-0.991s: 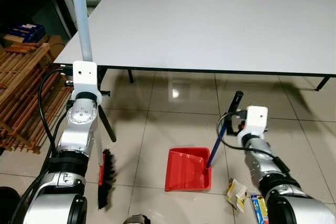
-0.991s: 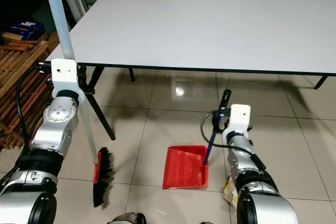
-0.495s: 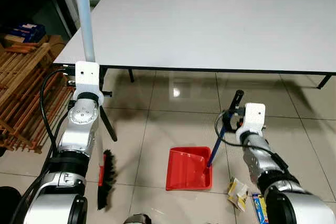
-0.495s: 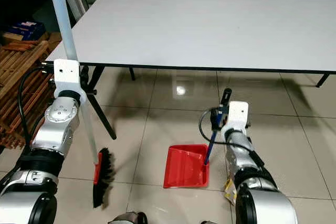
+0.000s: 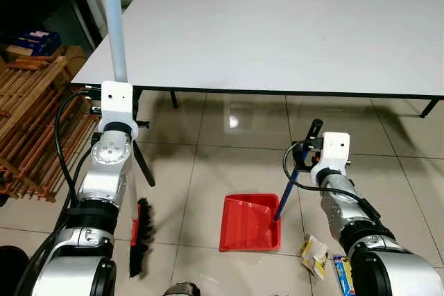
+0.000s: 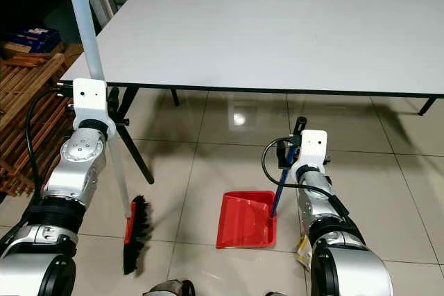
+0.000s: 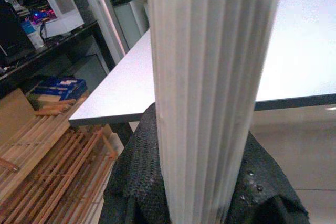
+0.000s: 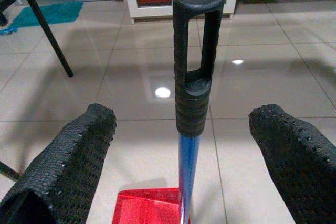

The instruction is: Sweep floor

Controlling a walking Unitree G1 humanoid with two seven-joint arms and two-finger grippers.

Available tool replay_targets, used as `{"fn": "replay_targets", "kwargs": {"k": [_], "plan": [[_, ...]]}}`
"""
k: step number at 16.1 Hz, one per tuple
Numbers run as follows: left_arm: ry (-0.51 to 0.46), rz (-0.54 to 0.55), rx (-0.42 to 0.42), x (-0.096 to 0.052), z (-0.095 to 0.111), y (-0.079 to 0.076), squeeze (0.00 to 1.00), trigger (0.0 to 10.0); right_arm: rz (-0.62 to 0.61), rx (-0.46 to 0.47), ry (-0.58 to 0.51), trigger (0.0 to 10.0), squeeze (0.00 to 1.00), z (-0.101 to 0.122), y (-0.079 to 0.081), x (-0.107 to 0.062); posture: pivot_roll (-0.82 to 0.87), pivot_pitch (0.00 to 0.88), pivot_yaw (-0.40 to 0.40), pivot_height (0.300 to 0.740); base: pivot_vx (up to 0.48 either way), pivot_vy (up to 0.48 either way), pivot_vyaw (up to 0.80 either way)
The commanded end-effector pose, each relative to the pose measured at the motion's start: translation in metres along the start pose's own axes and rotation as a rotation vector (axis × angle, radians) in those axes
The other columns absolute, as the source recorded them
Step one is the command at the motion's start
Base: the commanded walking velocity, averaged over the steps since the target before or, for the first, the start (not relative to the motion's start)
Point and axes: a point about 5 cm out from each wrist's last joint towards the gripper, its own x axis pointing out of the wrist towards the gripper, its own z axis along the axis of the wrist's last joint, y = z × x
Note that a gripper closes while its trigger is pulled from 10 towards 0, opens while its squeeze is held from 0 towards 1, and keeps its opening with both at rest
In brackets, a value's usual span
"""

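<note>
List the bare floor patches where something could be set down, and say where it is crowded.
Free: tiles between broom head and red dustpan; tiles between dustpan and table. Crowded: litter by the right arm; wooden rack on the left.

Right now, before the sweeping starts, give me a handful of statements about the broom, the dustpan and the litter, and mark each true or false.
1. The left tool is shut on the broom handle. True.
2. The right tool is clamped on the dustpan handle. False: its fingers stand open on either side of it.
3. The red dustpan sits on the white table. False: it rests on the tiled floor.
4. Litter lies on the floor beside the dustpan. True.
5. The broom head is inside the dustpan. False: it is apart, to the dustpan's left.
</note>
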Motion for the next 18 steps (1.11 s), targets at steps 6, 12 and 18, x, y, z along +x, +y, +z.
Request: {"fn": "replay_targets", "kwargs": {"k": [6,12,18], "plan": [[-0.071,-0.016,0.021,-0.001,0.018,0.003,0.00,10.0,0.021,0.008,0.008,10.0,0.00,0.002,0.009,0.003,0.11,0.068,0.118,0.740,0.000,0.000,0.00],[-0.084,-0.027,0.033,-0.011,0.022,0.009,0.00,10.0,0.049,0.004,0.005,10.0,0.00,0.004,0.018,0.004,0.16,0.111,0.137,0.740,0.000,0.000,0.00],[-0.096,-0.033,0.036,-0.024,0.028,0.011,0.00,10.0,0.051,-0.017,-0.019,10.0,0.00,0.012,0.018,0.007,0.20,0.151,0.148,0.740,0.000,0.000,0.00]]}}
